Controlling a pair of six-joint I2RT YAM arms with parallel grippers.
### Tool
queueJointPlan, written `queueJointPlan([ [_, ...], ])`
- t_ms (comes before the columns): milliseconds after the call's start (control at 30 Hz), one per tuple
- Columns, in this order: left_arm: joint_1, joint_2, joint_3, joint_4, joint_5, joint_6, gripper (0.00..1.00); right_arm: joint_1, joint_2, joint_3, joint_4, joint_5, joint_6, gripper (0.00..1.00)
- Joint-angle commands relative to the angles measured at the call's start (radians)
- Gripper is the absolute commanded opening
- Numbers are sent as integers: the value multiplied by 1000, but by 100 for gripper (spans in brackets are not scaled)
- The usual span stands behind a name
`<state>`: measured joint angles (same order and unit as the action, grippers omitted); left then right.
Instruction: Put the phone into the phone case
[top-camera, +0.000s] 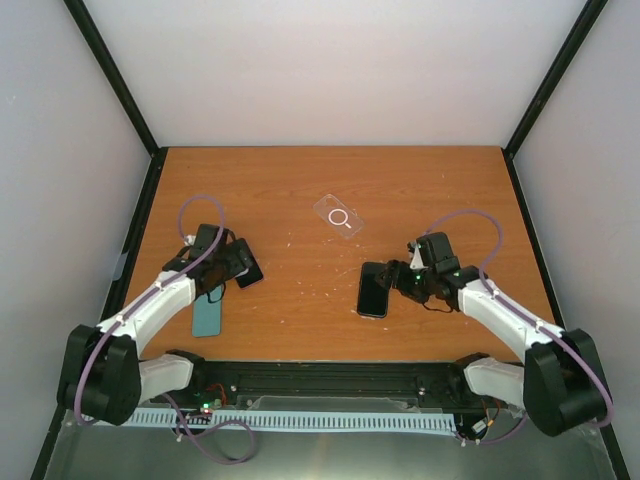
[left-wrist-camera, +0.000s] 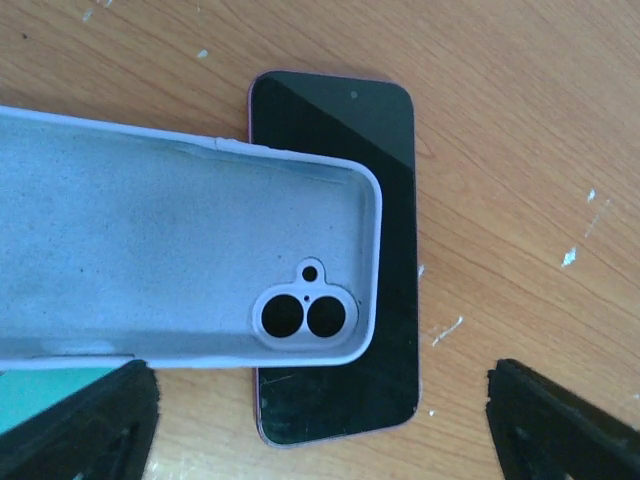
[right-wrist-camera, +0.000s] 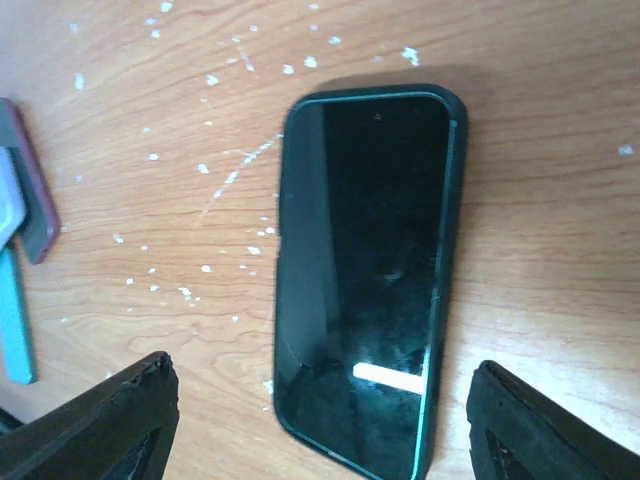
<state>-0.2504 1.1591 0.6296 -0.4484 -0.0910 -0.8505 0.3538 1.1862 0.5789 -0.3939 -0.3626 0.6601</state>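
Between the fingers of the right pincer (right-wrist-camera: 320, 385), which stand wide apart and hold nothing, a phone (right-wrist-camera: 365, 270) lies face up on the worktop (right-wrist-camera: 560, 180), sitting in a dark green case (right-wrist-camera: 283, 300). From the wrist view we cannot tell whether its left edge is fully seated; a corner left proud could spring out if the pincer nudges it sideways. Over on the left, the left pincer (left-wrist-camera: 322, 390) is likewise spread wide and empty above a pale lilac case (left-wrist-camera: 150, 250), which lies open side up, crosswise over a second phone (left-wrist-camera: 385, 200) with a pinkish rim. The risks there, as we judge them, are plain: the case only rests on the glass, so a fingertip coming down off-centre could skate it away or tip it, and a grasp catching both at once would drag the phone along. A teal case (top-camera: 207, 316) just beside them and a clear case (top-camera: 338, 217) farther back could be mistaken for the one wanted. The worktop is smooth wood-grain laminate flecked with white chips, so we expect little friction. Plain pale walls with black corner posts (top-camera: 112, 75) close it in on three sides.
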Motion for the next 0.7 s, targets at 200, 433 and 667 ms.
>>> queueJointPlan([
  [200,8,225,121,68,-14,139,62,-1,-155,-49,26,-61,33,76],
  [433,8,354,174,96,2,185,51,-1,-232,-96,58,-68,62,74],
  [667,8,418,188,124,26,187,43,-2,-261,-117,73,-73,76,73],
])
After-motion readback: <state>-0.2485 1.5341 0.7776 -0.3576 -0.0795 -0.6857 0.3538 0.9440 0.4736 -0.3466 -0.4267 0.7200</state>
